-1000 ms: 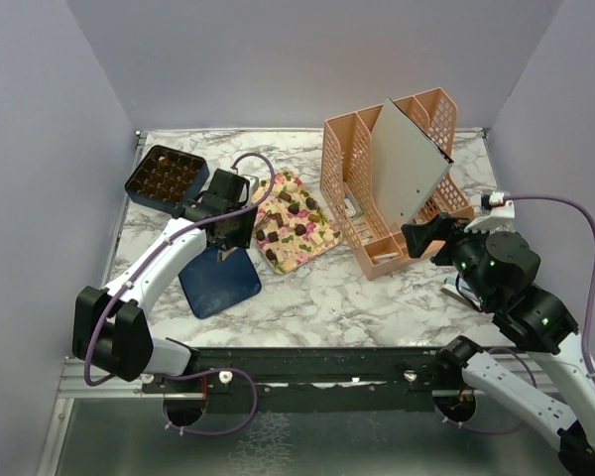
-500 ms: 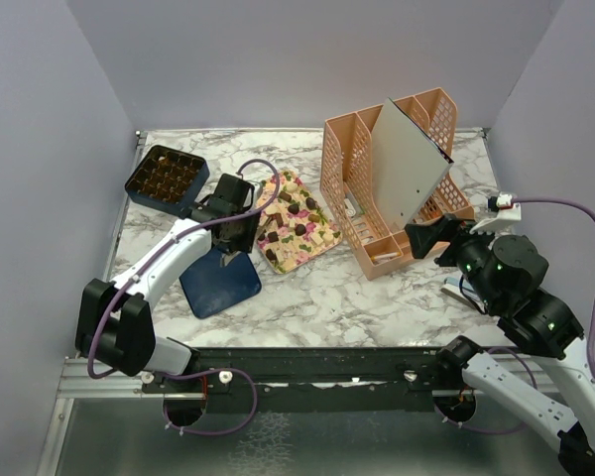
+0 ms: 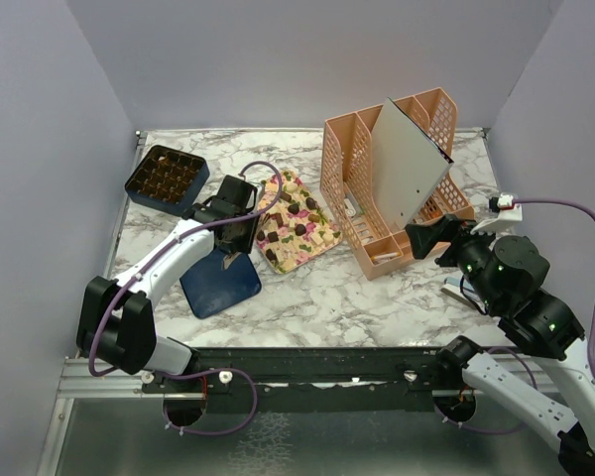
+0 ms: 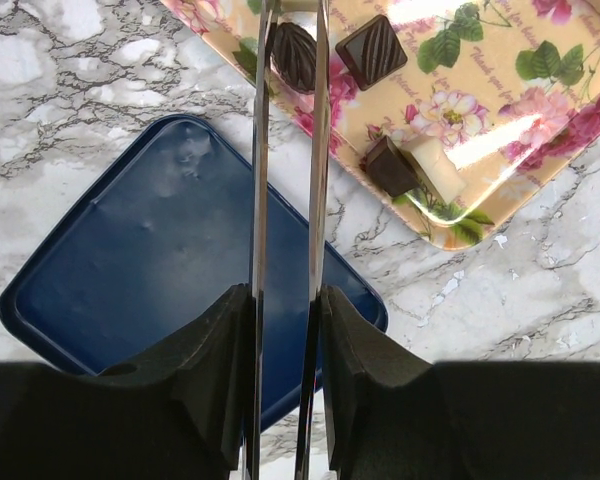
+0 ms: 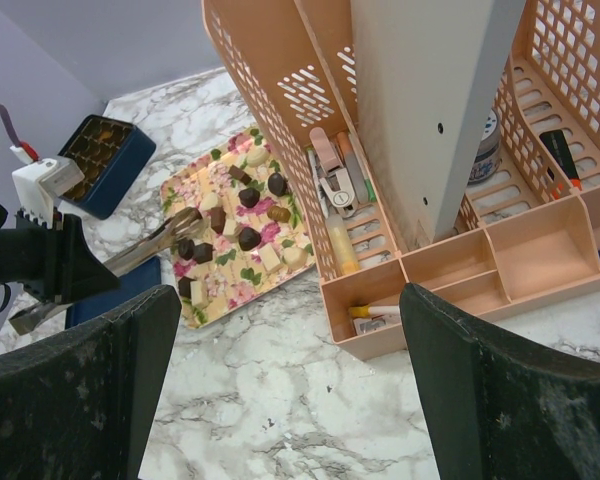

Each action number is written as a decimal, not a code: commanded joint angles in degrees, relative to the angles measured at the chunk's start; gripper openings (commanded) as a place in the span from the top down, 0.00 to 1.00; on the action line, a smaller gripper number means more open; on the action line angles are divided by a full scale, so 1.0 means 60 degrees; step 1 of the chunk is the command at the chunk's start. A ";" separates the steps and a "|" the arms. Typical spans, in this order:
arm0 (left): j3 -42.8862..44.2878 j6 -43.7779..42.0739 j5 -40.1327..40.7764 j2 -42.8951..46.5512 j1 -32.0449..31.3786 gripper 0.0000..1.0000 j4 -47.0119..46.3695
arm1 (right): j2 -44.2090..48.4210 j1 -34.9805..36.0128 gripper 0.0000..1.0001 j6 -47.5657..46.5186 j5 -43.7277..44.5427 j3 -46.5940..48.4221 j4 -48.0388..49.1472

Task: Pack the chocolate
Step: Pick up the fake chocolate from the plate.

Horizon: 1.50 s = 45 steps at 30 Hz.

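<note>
Our left gripper (image 4: pixel 285 310) is clamped on metal tongs (image 4: pixel 318 150), whose tips reach past a ribbed dark chocolate (image 4: pixel 296 55) on the floral tray (image 4: pixel 500 140), beside the blue lid (image 4: pixel 150 290) on the counter (image 4: pixel 60 120). Our right gripper (image 5: pixel 285 320) stands wide apart.

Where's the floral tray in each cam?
Top external: floral tray left of centre, between blue lid and peach organiser.
Left wrist: upper right, cut off by the frame.
Right wrist: left of centre.
Shared landmark: the blue lid beside the tray; only a sliver of it shows in right wrist.
</note>
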State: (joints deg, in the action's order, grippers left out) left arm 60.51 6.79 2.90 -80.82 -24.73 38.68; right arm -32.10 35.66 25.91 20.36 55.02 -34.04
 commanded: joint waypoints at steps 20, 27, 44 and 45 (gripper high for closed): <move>0.1119 0.0799 0.1371 0.0273 -0.0068 0.69 -0.0179 | 0.0201 0.0019 0.04 -0.0092 0.0243 -0.0247 0.0006; 0.1941 0.0828 0.2265 -0.0233 -0.0040 0.69 0.0095 | 0.0176 0.0019 0.04 -0.0043 -0.0044 -0.0550 0.0236; 0.3996 0.0876 0.2253 -0.1718 0.2572 0.69 0.0331 | 0.0505 0.0020 0.03 -0.0628 -0.0158 -0.0746 0.0386; 0.4126 0.0868 0.2199 -0.1816 0.2758 0.69 0.0323 | 0.0483 0.0019 0.03 -0.0671 -0.0138 -0.0759 0.0424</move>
State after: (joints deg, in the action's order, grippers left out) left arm 82.17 11.42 17.34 -89.52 -13.21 40.49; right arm -28.53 35.66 23.73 20.05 50.46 -32.64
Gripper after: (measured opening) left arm 0.310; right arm 0.965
